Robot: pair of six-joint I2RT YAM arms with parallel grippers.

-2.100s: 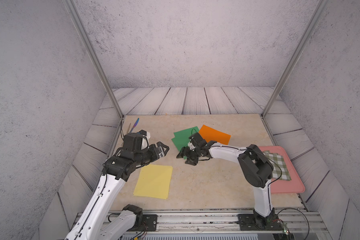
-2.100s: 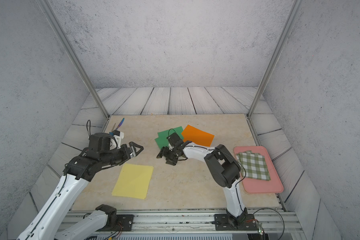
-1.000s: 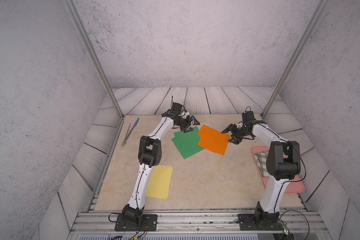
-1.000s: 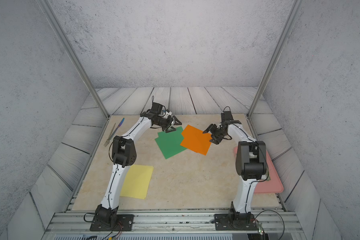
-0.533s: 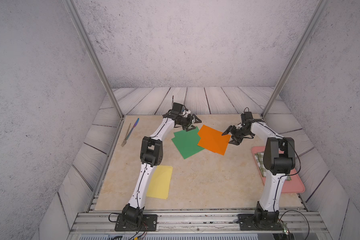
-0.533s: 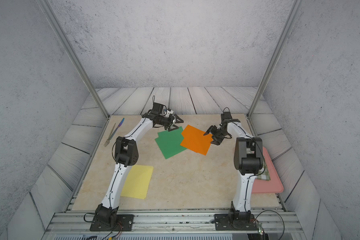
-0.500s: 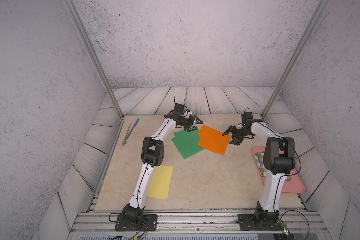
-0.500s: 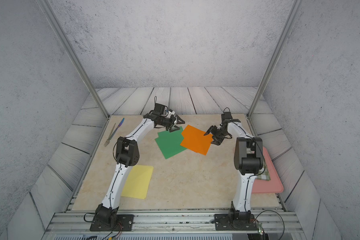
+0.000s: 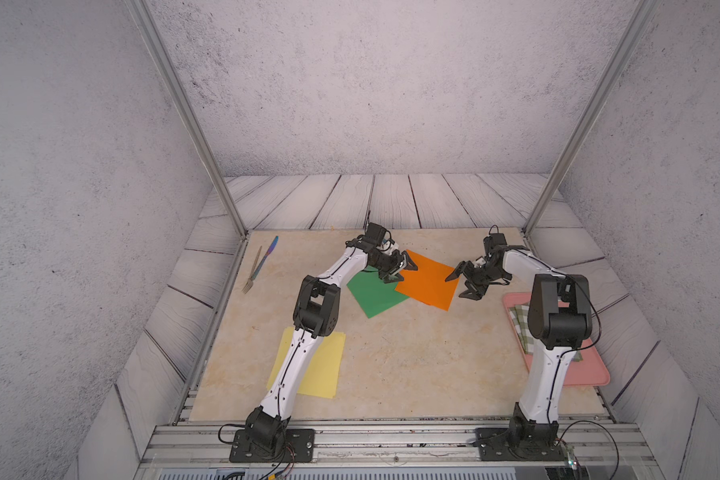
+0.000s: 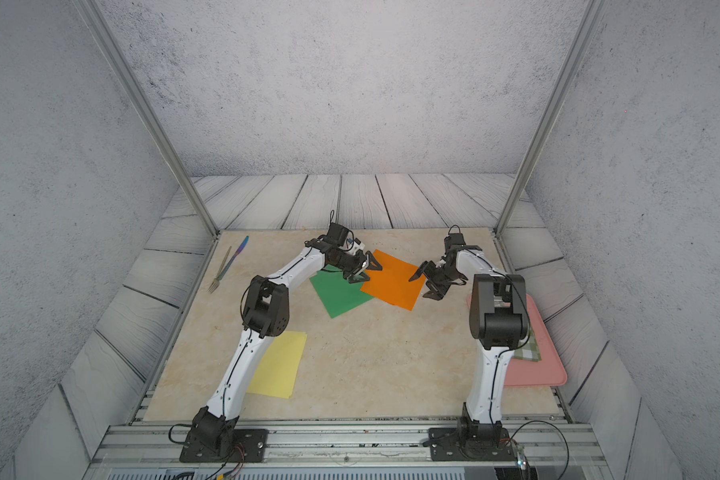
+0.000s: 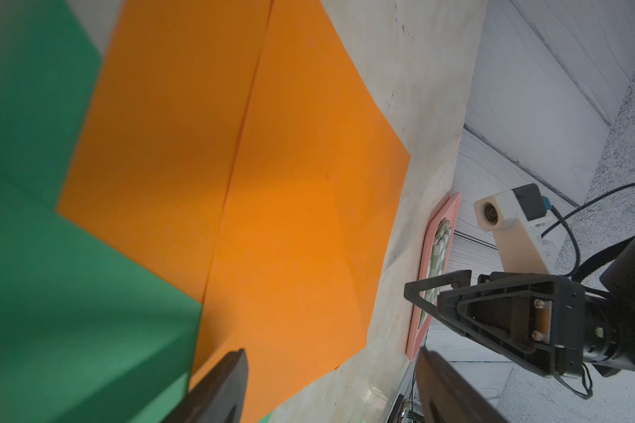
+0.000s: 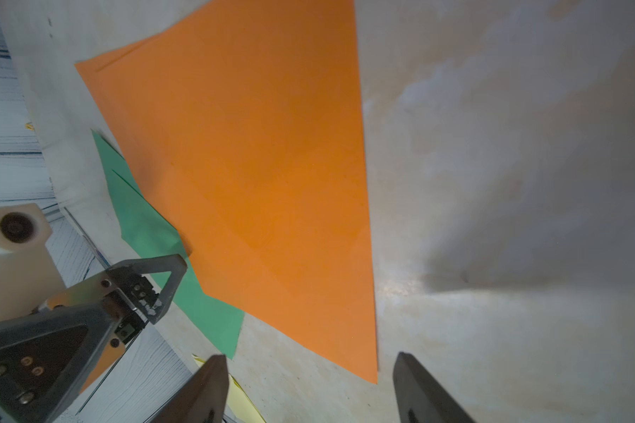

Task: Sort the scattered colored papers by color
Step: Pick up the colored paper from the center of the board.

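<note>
Worktop (image 9: 412,365): smooth beige.
Orange paper (image 9: 427,282): looks light, floppy, overlapping green paper (image 9: 371,297); pinch its free edge.
Left tool (image 9: 400,270): spread, empty.
Right tool (image 9: 457,286): spread, empty.

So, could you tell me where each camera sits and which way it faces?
Both top views: high behind the robot, looking down over the table; left arm, right arm, left fingers, right fingers.
Left wrist: on left arm, facing across the orange paper toward the right fingers; own fingers show.
Right wrist: on right arm, facing toward the left fingers; own fingers show.
Shared: orange paper overlapping green paper.
</note>
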